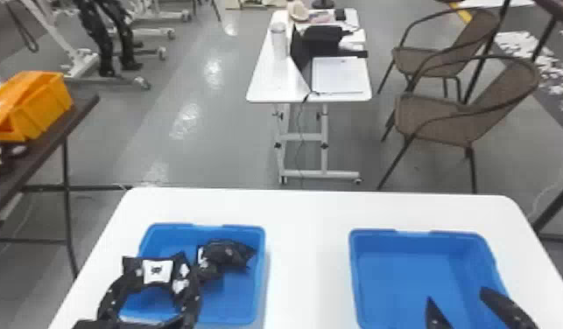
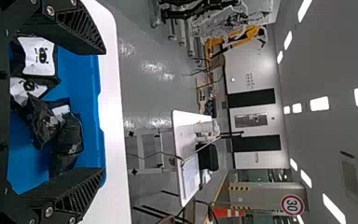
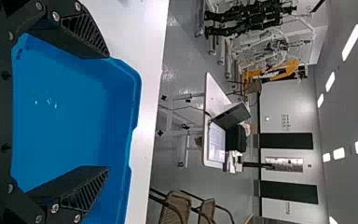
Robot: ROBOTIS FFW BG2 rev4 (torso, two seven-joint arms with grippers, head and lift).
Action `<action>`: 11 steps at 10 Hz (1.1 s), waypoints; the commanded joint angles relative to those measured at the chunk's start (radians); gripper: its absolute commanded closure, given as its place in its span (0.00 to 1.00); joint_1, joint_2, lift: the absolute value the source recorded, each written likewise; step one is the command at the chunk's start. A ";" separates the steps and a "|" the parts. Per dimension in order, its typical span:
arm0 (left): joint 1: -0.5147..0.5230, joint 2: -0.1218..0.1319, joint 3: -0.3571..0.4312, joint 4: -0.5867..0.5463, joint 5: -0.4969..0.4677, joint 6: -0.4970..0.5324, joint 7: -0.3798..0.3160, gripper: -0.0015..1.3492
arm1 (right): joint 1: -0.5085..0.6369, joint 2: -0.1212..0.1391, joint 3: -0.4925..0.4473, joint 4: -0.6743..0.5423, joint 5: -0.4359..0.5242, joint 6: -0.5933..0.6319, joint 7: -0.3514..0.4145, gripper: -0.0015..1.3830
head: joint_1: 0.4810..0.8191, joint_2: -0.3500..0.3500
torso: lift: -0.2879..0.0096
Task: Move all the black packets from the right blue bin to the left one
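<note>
In the head view, my left gripper (image 1: 151, 298) is over the left blue bin (image 1: 236, 302), its fingers apart. Black packets with white labels lie in that bin, one packet (image 1: 157, 270) by the fingers and others (image 1: 226, 253) towards the back right. From the left wrist, the open left gripper (image 2: 104, 112) frames several packets (image 2: 69, 140) lying together in the bin (image 2: 92, 84). My right gripper (image 1: 456, 295) stands open over the right blue bin (image 1: 407, 280). Bare blue floor of the right bin (image 3: 65, 121) shows between the right gripper's (image 3: 107, 112) parted fingers.
Both bins stand on a white table (image 1: 308, 245) with a wide gap between them. Behind is a smaller white table (image 1: 276, 83) with a laptop, and chairs (image 1: 464, 113) at the right. An orange bin (image 1: 43, 105) sits on a dark table at the left.
</note>
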State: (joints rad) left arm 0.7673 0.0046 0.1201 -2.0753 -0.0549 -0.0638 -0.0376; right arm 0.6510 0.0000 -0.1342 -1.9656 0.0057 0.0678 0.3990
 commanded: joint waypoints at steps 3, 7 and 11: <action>-0.003 -0.007 0.001 0.001 -0.003 -0.004 -0.001 0.10 | -0.002 0.001 0.001 0.001 0.002 0.001 0.000 0.13 | 0.63 0.65 | 0.97; -0.016 -0.007 0.001 0.001 -0.002 -0.004 -0.008 0.10 | -0.008 0.001 0.002 0.002 0.005 0.001 0.000 0.13 | 0.63 0.65 | 0.97; -0.017 -0.007 0.004 0.003 0.001 -0.002 -0.021 0.11 | -0.014 0.001 0.002 0.007 0.007 0.000 0.000 0.13 | 0.63 0.64 | 0.97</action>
State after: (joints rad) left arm 0.7504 0.0046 0.1231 -2.0724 -0.0533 -0.0662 -0.0573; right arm 0.6366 0.0000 -0.1319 -1.9589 0.0123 0.0675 0.3988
